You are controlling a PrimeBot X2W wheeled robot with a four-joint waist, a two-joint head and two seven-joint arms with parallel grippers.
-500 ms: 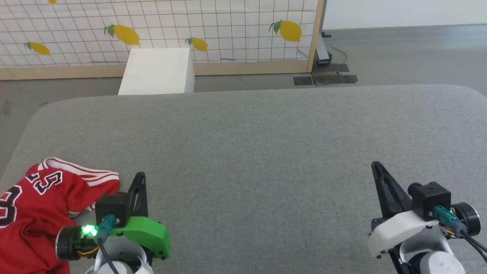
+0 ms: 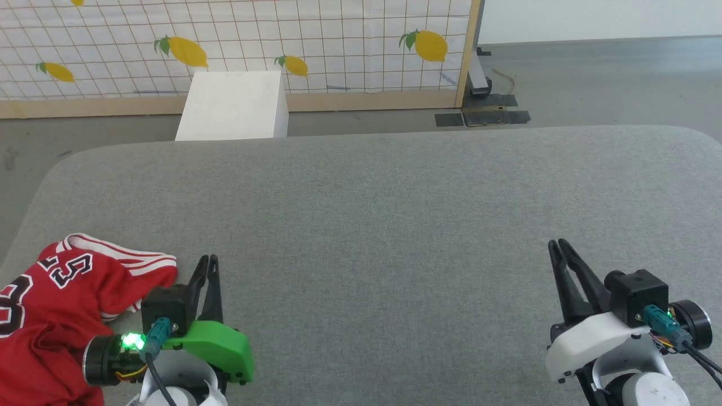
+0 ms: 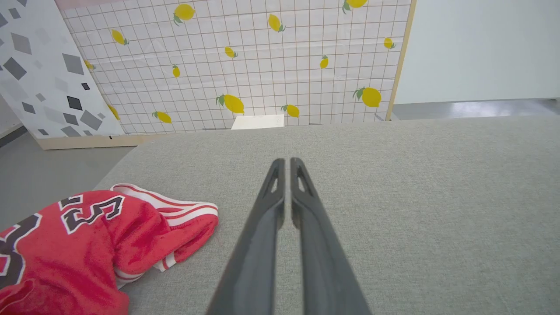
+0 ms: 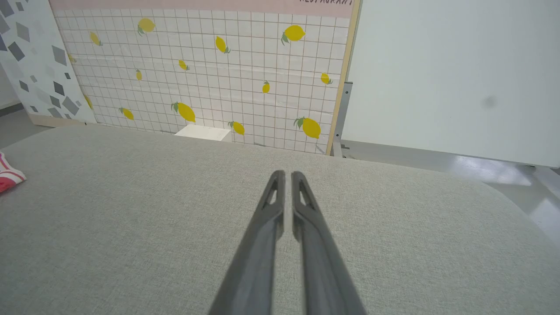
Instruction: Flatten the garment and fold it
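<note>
left hand [image 2: 207,257]: lower left of the head view, fingers slightly apart, holding nothing, over the grey table [image 2: 395,225]
right hand [image 2: 555,242]: lower right, fingers slightly apart, empty
garment [image 2: 67,299]: red jersey, crumpled in the lower-left corner, just beside the left hand

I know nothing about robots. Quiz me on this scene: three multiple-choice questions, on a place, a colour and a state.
1. Where does the red jersey lie?
A) the grey table's near left corner
B) the table's middle
C) on the floor
2. What colour is the cover behind the left pincer?
A) white
B) green
C) blue
3. The jersey is:
A) spread flat
B) neatly folded
C) bunched up
Answers: 1 A, it sits beside the left pincer; 2 B, it is bright green; 3 C, it lies crumpled in folds.
</note>
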